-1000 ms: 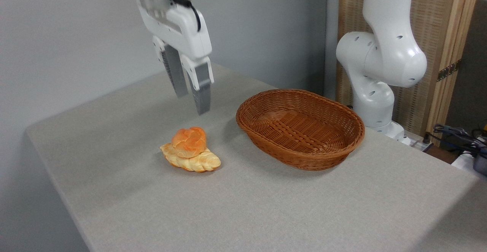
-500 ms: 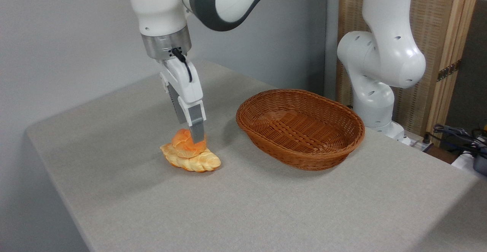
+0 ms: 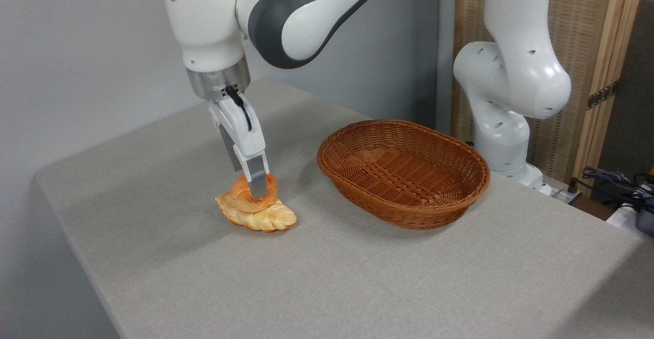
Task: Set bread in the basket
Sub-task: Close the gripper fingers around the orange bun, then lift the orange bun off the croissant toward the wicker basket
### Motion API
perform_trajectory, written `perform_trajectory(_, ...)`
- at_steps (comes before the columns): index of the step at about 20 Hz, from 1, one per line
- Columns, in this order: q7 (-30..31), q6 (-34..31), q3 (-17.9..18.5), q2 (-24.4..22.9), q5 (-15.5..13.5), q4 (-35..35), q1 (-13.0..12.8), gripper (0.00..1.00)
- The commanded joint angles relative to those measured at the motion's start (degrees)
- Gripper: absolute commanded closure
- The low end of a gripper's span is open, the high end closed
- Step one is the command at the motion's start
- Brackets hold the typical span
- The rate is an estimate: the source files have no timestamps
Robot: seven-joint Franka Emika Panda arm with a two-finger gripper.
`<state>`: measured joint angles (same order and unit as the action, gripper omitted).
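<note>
Tool (image 3: 254, 188) is down at the bun (image 3: 240, 197), pointing nearly straight down w/ a slight tilt. Near finger (image 3: 257, 175) lies across the bun's front face, tip about level w/ the bun's lower half. Far finger shows behind and left of the near one. Fingers straddle the bun, front and back; cannot tell whether they press it or merely stand beside it, so the grip is unconfirmed.

Bun: deep orange, roundish, knotted. Sits on top of the braided loaf (image 3: 263, 219), which is paler, flatter and longer, lying flat on the desk (image 3: 357, 277). Bun rests toward the loaf's left-rear part; loaf's right end sticks out past it. Both are at desk level; no gap visible btwn bun and loaf.

Basket (image 3: 403, 173): oval, reddish-brown wicker, sits on the desk to the right of the bread pile, apart from it, w/ bare desk btwn. Nothing visible inside it.

Arm (image 3: 265, 17) reaches in from upper right; its base column (image 3: 503, 98) stands behind the basket at the desk's far right edge.
</note>
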<state>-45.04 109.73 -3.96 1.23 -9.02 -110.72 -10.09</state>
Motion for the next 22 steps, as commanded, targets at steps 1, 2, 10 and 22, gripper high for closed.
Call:
perform_trajectory(1, -0.8, 1.9, 0.5, 2.2, 1.0, -0.2, -1.6, 0.00)
perform_trajectory(2, -0.8, 2.1, 0.4, 2.6, 1.1, -0.2, -2.0, 0.00)
perform_trajectory(10, -0.9, 1.5, 0.5, 3.2, 1.1, -0.1, -2.1, 0.64)
perform_trajectory(22, -1.0, -2.7, 0.6, -1.3, 0.9, 0.5, -2.1, 0.63)
